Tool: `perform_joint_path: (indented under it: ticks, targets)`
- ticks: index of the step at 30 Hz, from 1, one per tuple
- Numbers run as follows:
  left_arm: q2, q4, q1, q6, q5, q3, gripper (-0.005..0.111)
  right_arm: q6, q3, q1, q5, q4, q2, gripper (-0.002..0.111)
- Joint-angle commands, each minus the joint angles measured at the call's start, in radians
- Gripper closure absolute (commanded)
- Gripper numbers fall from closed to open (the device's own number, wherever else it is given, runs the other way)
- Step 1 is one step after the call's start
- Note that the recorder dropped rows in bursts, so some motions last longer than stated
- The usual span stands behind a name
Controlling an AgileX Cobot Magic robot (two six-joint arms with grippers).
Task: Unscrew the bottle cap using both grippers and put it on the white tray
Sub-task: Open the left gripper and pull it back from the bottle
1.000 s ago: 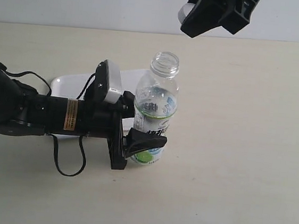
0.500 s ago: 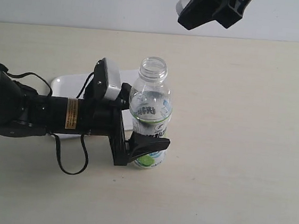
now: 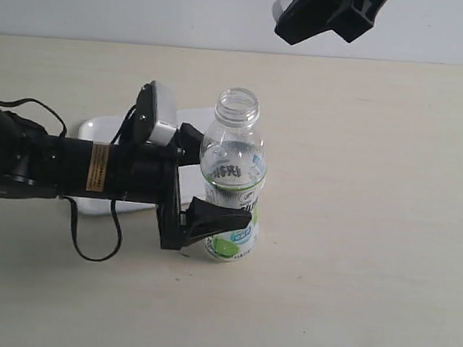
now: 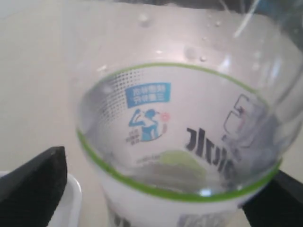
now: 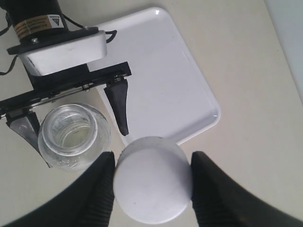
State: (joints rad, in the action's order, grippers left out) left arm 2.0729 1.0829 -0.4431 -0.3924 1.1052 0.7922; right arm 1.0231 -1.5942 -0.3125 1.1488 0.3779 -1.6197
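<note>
The clear bottle (image 3: 232,182) with its lime label stands upright on the table, neck open (image 5: 71,130). My left gripper (image 3: 218,180) straddles its lower half. One finger (image 4: 33,179) stands a little apart from the label and the other (image 4: 281,196) sits at its far side, so the jaws look open. High above, my right gripper (image 5: 152,189) is shut on the white bottle cap (image 5: 151,184). In the exterior view the cap (image 3: 283,5) peeks out at the top edge. The white tray (image 5: 161,80) lies beside the bottle, under the left arm.
The left arm's black body with its orange label (image 3: 96,168) and cables (image 3: 91,246) lies across the tray (image 3: 103,131) on the left. Bare beige table (image 3: 374,238) stretches to the right and front of the bottle. A pale wall (image 3: 149,7) runs behind.
The bottle went from leaning to standing upright, slightly further left. The left arm then slid back to the left and its fingers eased off the bottle. The right gripper with the cap shifted slightly left.
</note>
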Motion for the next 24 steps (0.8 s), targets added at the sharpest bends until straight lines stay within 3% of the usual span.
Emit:
perform_joint_path:
  ticks: [1, 13, 20, 24]
  targets:
    - [-0.032, 0.114, 0.055, -0.109, -0.003, 0.002, 0.016, -0.005, -0.010, -0.001, -0.039, 0.003, 0.009, 0.108]
    - [-0.086, 0.355, 0.095, -0.260, 0.000, 0.002, 0.016, -0.080, -0.010, -0.001, -0.122, 0.003, -0.042, 0.108]
    - [-0.144, 0.443, 0.174, -0.348, 0.010, 0.002, 0.016, -0.095, -0.010, -0.001, -0.150, 0.003, -0.068, 0.108]
    - [-0.154, 0.493, 0.249, -0.346, 0.099, 0.002, 0.016, -0.136, -0.010, -0.001, -0.177, 0.003, -0.080, 0.108]
